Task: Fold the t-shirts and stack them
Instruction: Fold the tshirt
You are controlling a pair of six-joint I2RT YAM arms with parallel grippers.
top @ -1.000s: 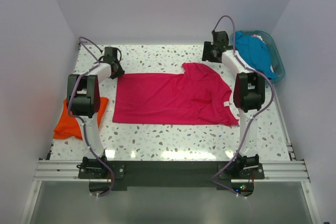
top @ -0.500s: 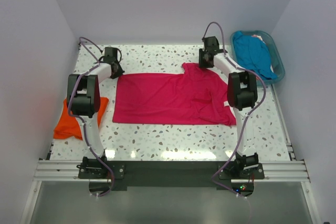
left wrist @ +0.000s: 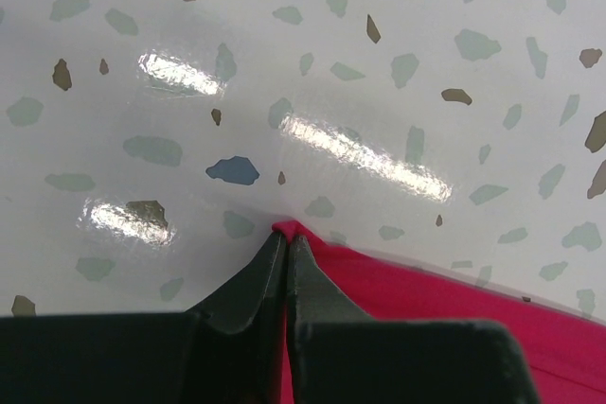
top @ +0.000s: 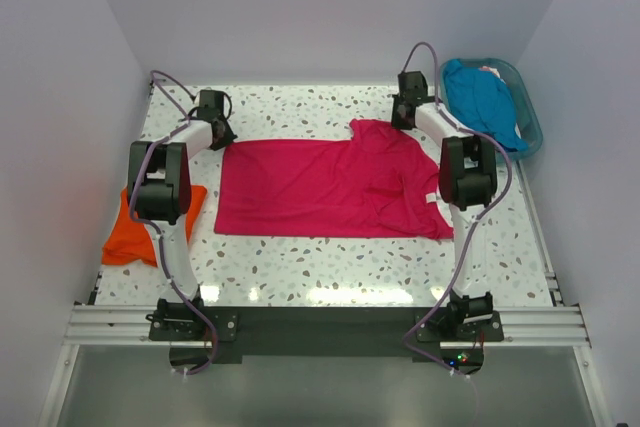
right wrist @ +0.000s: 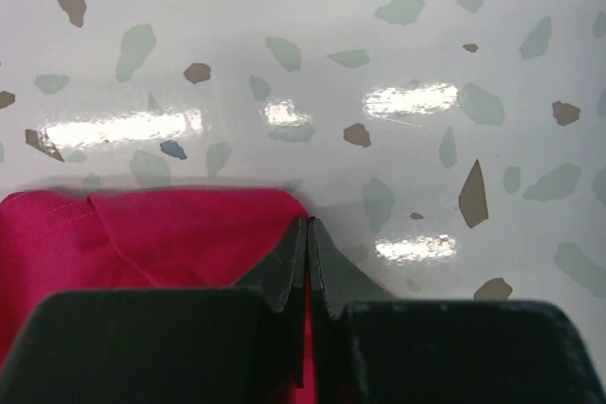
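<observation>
A hot pink t-shirt lies spread flat across the middle of the table. My left gripper sits at its far left corner. In the left wrist view the jaws are shut on that corner of pink cloth. My right gripper is at the shirt's far right edge. In the right wrist view its jaws are shut with pink fabric pinched between them. An orange t-shirt lies folded at the left edge, partly under the left arm. A teal blue t-shirt lies in the basket.
A teal plastic basket stands at the back right corner, with a bit of lighter cloth beside the blue shirt. White walls close in the speckled table on three sides. The arm bases stand on the near rail.
The right gripper came in to the pink shirt's far right edge and shut on it. The left gripper shut on the far left corner without moving.
</observation>
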